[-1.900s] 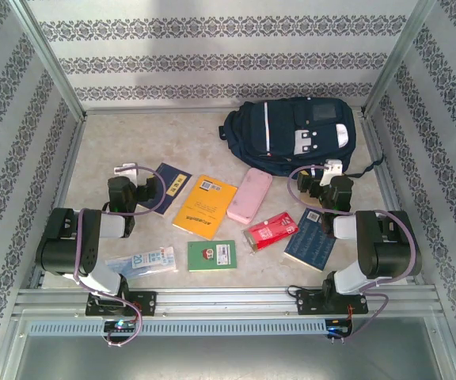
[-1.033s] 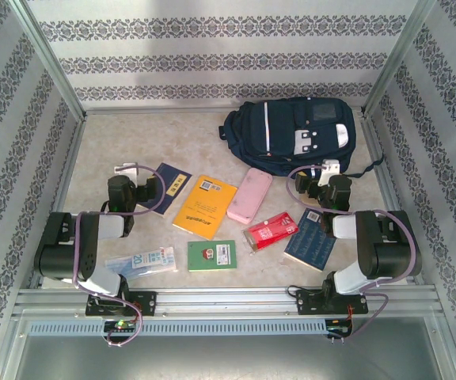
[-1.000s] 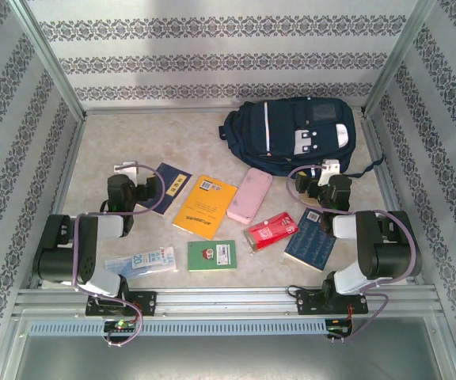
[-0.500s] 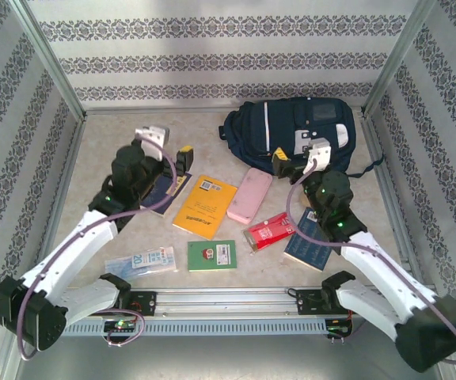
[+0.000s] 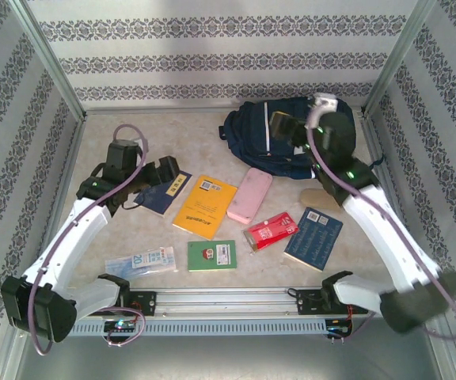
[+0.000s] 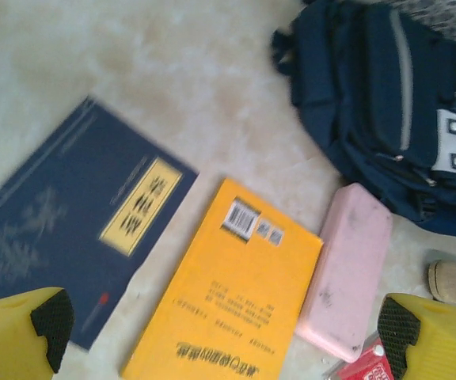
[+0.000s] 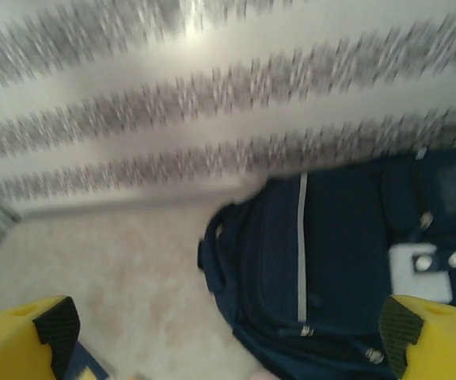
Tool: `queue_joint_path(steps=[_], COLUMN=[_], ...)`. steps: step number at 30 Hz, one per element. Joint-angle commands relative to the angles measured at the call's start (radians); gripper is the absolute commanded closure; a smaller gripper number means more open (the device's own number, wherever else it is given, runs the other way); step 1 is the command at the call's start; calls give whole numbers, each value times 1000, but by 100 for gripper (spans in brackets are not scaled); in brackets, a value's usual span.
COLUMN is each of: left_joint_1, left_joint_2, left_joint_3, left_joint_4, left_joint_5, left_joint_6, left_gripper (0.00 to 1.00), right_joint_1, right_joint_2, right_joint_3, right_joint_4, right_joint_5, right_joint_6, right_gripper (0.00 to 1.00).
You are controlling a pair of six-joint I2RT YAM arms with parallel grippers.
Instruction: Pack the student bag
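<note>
The bag (image 5: 248, 138) lies front up in the table's (image 5: 149, 134) far right corner. Its long axis follows the far edge and its handle end points left. Bare table opens to its left, and a pink case (image 5: 249, 195) lies near its near side. The left gripper (image 6: 224, 321) gapes wide and empty above a blue book (image 6: 54, 229). The right gripper (image 7: 228, 323), equally wide, hovers over the bag.

Student bag (image 5: 252, 134) navy, white stripe, grey-white patch. Navy book (image 6: 62, 214) with yellow label. Orange-yellow book (image 6: 228, 293), barcode. Pink case (image 6: 347, 273). Red packet (image 5: 270, 231), green booklet (image 5: 211, 255), blue book (image 5: 313, 237), pale blue-white packet (image 5: 139, 261). Worktop (image 5: 204, 134) cream, marbled. Walls (image 5: 212, 55) white, dark damask bands. Left pincer (image 6: 224, 336), right pincer (image 7: 228, 336): yellow tips, black pads.
</note>
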Motion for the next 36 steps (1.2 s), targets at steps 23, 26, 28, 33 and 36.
queue_joint_path(steps=[23,26,28,33,36], left_joint_1=[11,11,12,12,13], left_joint_2=[-75,-68,-68,-65,-67], left_joint_3=[-17,-14,-17,-14,-14], left_joint_4=[25,34,43,50,51], left_joint_5=[95,109,116,120,107], left_joint_6=[61,61,58,55,48], left_gripper=[9,13,14,18,19], right_joint_1=[-157,-166,-165,-178,-194], right_joint_2=[1250,1265,1266,1238,1160], right_joint_3=[1209,1209,1222,1299,1308], right_joint_4=[-606,-573,-563,-584,-573], right_joint_5=[-313,-401,-428,-430,-446], right_joint_6=[3,2,-18,-49,-70], right_gripper=[46,59,70,100,100])
